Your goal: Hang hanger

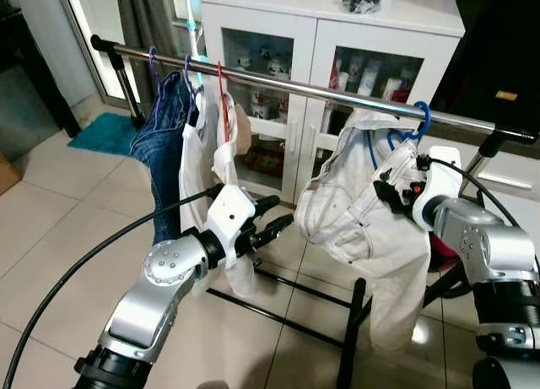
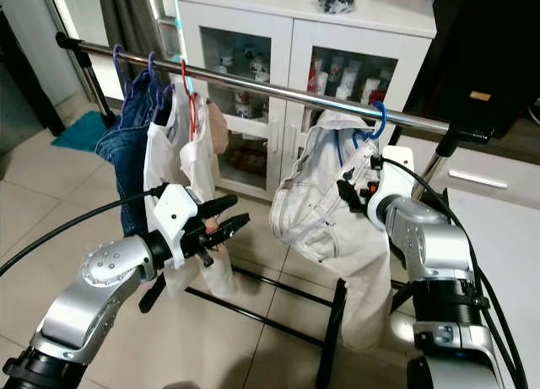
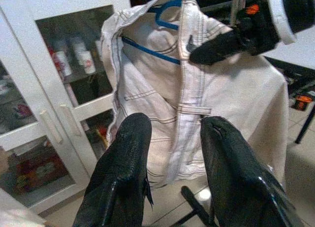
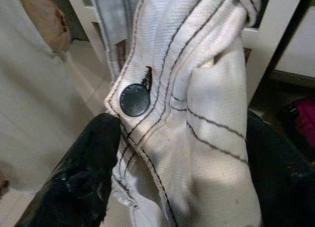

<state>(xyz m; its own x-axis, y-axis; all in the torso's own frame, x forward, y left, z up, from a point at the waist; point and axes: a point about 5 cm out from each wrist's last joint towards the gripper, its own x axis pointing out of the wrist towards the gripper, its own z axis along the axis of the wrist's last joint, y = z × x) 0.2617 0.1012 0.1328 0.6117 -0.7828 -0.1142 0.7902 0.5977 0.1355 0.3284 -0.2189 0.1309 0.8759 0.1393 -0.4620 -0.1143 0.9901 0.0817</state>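
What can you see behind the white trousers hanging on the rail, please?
Behind the white trousers stands a white cabinet with glass doors; cups and bottles show on its shelves. The trousers cover the lower part of its right door, so what is inside there is hidden.

So the clothes rail (image 1: 337, 94) has a decent open stretch in the middle, between the red hanger (image 1: 222, 89) with the white garments (image 1: 202, 157) and the blue hanger (image 1: 419, 119) carrying the white jeans (image 1: 363, 220). That bare bit is where anything could slip through. The left gripper (image 1: 274, 220) sits in the gap below it, jaws apart, nothing between them. The right gripper (image 4: 162, 153) is buried in the jeans' waistband. Behind the rail the white cabinet (image 1: 312, 51) stands near, and the rack's black base bars (image 1: 287, 309) cross the floor underneath.
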